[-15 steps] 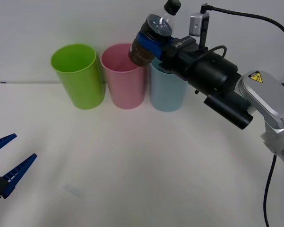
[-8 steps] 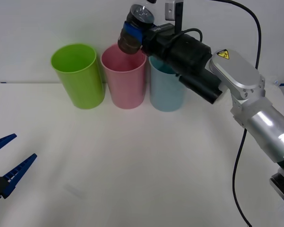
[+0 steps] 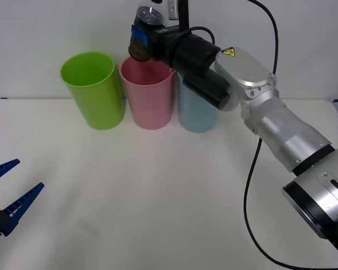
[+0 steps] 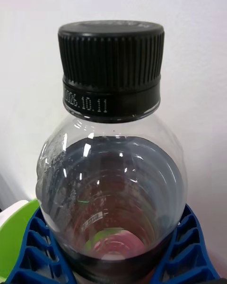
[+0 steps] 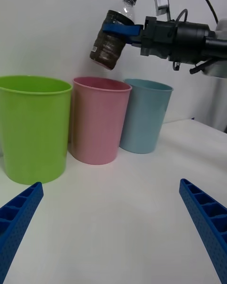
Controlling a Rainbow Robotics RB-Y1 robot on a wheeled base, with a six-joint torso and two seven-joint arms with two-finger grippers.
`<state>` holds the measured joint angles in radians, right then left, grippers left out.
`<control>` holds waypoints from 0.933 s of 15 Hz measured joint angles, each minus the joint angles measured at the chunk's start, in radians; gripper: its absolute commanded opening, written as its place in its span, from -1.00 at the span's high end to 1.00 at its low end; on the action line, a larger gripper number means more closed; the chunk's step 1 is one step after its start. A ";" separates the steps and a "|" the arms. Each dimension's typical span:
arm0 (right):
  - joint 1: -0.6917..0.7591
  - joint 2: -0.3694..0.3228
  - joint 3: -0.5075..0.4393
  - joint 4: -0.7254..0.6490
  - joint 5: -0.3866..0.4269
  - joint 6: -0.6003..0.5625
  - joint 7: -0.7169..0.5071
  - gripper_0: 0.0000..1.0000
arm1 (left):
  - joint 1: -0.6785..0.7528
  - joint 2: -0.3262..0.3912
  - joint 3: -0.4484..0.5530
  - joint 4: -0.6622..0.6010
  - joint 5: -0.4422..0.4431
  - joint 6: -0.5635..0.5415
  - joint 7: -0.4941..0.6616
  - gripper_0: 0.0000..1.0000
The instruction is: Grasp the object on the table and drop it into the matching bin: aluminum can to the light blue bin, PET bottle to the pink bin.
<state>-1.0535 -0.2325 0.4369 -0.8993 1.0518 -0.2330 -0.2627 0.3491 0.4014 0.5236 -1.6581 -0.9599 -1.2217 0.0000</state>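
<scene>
My right gripper [image 3: 142, 37] is shut on the PET bottle [image 3: 138, 50], a small clear bottle with a black cap [image 4: 111, 66] and a dark ribbed body [image 5: 109, 45]. It holds the bottle tilted in the air just above the rim of the pink bin [image 3: 150, 95], cap pointing up and away. The blue fingers [image 4: 33, 253] clamp the body on both sides. The light blue bin [image 3: 195, 109] stands right of the pink one, partly behind the arm. My left gripper [image 3: 14, 187] waits open well above the white table [image 3: 169, 185] at the near left.
A lime green tub [image 3: 93, 90] stands left of the pink bin, the three in a row at the table's far edge against a white wall. The right arm [image 3: 281, 135] and its cable reach across the right side.
The right arm has swung left with the bottle, from over the light blue bin to over the pink bin. The left gripper has not moved.
</scene>
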 measured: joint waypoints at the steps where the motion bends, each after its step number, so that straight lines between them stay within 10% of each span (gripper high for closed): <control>1: -0.012 0.011 0.000 0.022 0.002 0.007 0.006 1.00 | 0.000 0.000 0.000 0.000 0.000 0.000 0.000 -1.00; 8: -0.022 0.028 0.006 0.044 0.011 0.027 0.032 0.92 | 0.000 0.000 0.000 0.000 0.000 0.000 0.000 -1.00; 9: -0.022 0.028 0.006 0.044 0.011 0.026 0.034 0.69 | 0.000 0.000 0.000 0.000 0.000 0.000 0.000 -1.00; 11: -0.022 0.028 0.005 0.044 0.011 0.027 0.035 -0.65 | 0.000 0.000 0.000 0.000 0.000 0.000 0.000 -1.00; 12: -0.022 0.027 0.006 0.044 0.011 0.027 0.036 -1.00 | 0.000 0.000 0.000 0.000 0.000 0.000 0.000 -1.00; 14: -0.021 0.025 0.006 0.044 0.011 0.026 0.036 -1.00 | 0.000 0.000 0.000 0.000 0.000 0.000 0.000 -1.00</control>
<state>-1.0742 -0.2072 0.4432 -0.8556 1.0630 -0.2068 -0.2263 0.3491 0.4014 0.5236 -1.6581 -0.9599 -1.2217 0.0000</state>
